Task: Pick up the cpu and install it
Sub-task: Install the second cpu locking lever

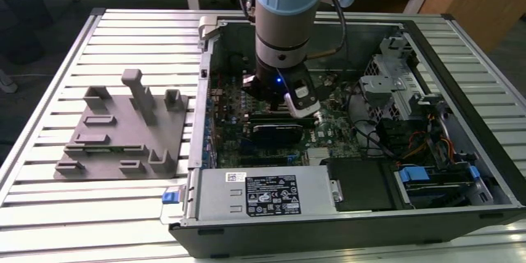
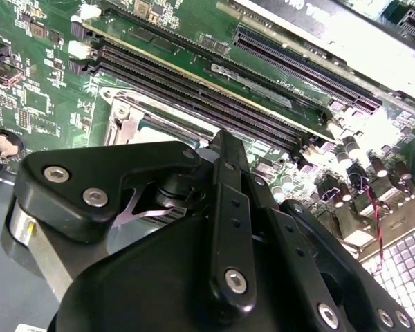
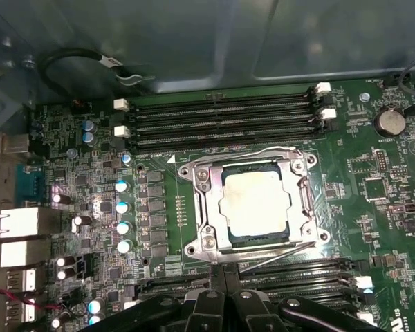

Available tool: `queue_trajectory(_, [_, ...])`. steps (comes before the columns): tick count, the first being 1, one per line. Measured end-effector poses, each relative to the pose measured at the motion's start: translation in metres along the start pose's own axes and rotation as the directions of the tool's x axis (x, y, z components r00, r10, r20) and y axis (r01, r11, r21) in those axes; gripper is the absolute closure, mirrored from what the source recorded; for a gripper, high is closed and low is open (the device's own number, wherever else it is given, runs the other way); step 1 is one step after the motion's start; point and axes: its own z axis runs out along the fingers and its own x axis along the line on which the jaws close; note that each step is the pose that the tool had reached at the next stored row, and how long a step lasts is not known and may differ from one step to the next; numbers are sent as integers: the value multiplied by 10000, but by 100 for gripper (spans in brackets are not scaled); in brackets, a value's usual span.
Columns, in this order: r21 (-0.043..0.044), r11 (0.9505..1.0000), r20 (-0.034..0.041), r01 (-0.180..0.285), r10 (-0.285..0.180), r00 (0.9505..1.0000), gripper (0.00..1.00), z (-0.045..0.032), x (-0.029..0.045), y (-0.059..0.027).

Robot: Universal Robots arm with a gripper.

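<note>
1. In the exterior view, the robot arm (image 1: 284,23) reaches down into an open computer case (image 1: 460,60) that lies on a slatted metal table (image 1: 49,214). The gripper (image 1: 287,112) is low over the green motherboard (image 1: 238,100), near the middle of the case. Well apart from the gripper, outside the case on the exterior view's left, a grey fixture block (image 1: 123,133) stands on the table. A silver power supply (image 1: 263,192) sits in the case, on the near side of the gripper.

2. In the second wrist view, the black linkage of the gripper (image 2: 214,228) is in the foreground, with the motherboard (image 2: 48,83) behind it. Long black memory slots (image 2: 194,90) run just beyond the gripper, and part of the metal socket frame (image 2: 135,121) is seen between the slots and the gripper. The fingers are together.

3. In the first wrist view, the cpu (image 3: 254,205) already lies flat in the socket, inside the metal socket frame (image 3: 206,207), just ahead of the gripper (image 3: 225,311). The gripper does not touch it. Memory slots (image 3: 221,117) lie beyond the socket, and other slots pass beneath the gripper's fingers.
</note>
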Motion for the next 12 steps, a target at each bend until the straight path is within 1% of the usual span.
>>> queue_trajectory(4, [-75, 10000, -10, -3, 3, 10000, 89, 11, 0, -3])
queue_trajectory(7, [-186, 9998, -23, -5, 5, 10000, 89, 17, 0, -6])
queue_trajectory(8, [-205, 9998, -25, -5, 5, 10000, 89, 18, 0, -9])
queue_trajectory(12, [-227, 9997, -29, -4, 3, 10000, 89, 26, 1, -24])
